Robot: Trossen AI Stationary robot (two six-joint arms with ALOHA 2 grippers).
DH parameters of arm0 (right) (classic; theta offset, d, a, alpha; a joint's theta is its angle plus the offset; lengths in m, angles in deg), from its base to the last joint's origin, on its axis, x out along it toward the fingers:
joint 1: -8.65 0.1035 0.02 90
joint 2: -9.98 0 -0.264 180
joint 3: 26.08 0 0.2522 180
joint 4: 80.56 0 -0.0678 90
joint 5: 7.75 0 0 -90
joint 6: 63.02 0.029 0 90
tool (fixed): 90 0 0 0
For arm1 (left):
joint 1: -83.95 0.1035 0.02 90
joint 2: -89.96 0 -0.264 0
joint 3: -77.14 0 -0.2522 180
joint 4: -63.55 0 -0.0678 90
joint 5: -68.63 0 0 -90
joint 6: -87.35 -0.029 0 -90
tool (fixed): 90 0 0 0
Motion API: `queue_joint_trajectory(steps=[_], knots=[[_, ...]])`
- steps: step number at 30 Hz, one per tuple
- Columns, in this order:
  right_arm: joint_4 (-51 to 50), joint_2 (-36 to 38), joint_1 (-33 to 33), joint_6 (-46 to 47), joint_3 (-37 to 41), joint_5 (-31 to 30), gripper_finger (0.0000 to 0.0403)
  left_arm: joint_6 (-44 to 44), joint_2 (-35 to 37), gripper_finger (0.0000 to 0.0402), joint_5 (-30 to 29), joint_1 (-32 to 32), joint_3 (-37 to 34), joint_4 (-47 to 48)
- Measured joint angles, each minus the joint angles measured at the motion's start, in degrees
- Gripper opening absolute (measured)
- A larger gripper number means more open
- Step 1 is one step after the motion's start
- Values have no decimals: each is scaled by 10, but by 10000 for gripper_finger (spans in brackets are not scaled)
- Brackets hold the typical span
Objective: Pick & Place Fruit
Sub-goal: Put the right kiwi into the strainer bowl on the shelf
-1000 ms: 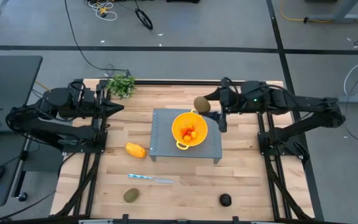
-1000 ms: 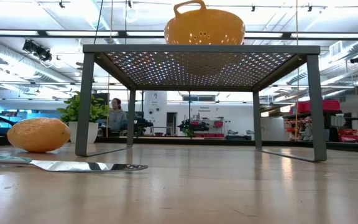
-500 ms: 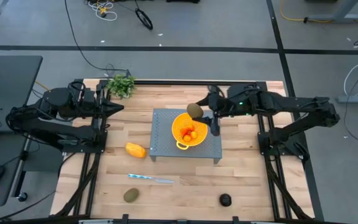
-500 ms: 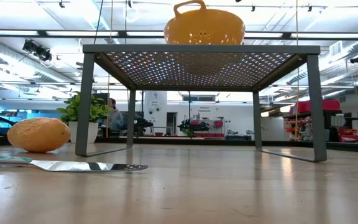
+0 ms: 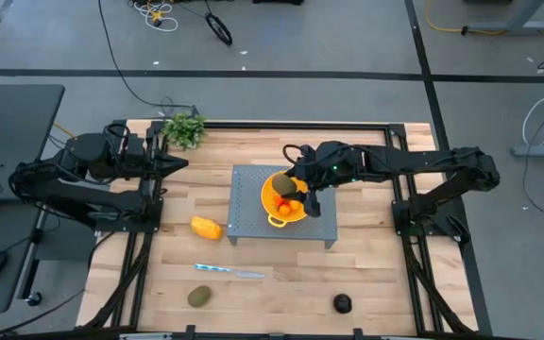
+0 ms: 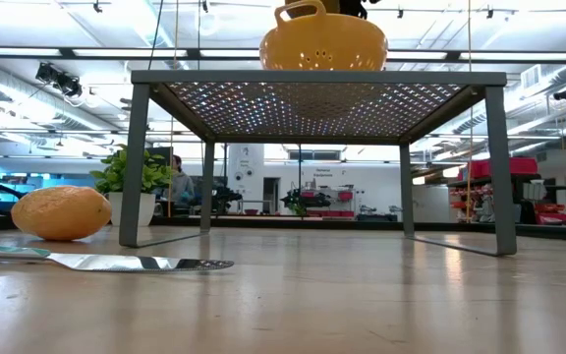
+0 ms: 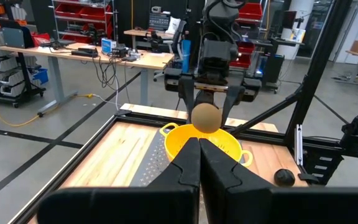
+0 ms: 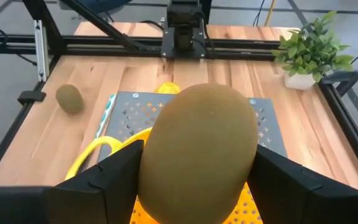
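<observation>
Right claw [image 5: 288,181] clamped on a brownish-green fruit [image 5: 281,182] above the yellow colander [image 5: 274,200]

Grey floor [image 5: 348,57] with loose cables, wooden workbench [image 7: 98,56], red-bin shelves [image 7: 82,15], bright ceiling lights [image 6: 57,54]

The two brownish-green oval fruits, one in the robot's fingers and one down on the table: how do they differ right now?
The held kiwi is up in the air, clamped by the right gripper over the yellow colander. The loose kiwi lies alone on the wooden table, near the front edge by the knife. The held one sits above the grey rack; the loose one is off it. Both look alike in shape and colour.
</observation>
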Motion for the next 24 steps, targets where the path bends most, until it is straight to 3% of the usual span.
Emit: queue_joint_trajectory(steps=[12,24], knots=[[-67,0,1,0,0,0,263,0,0,2,0,0,0,0],[-60,0,0,0,0,-6,263,-4,0,2,0,0,0,0]])
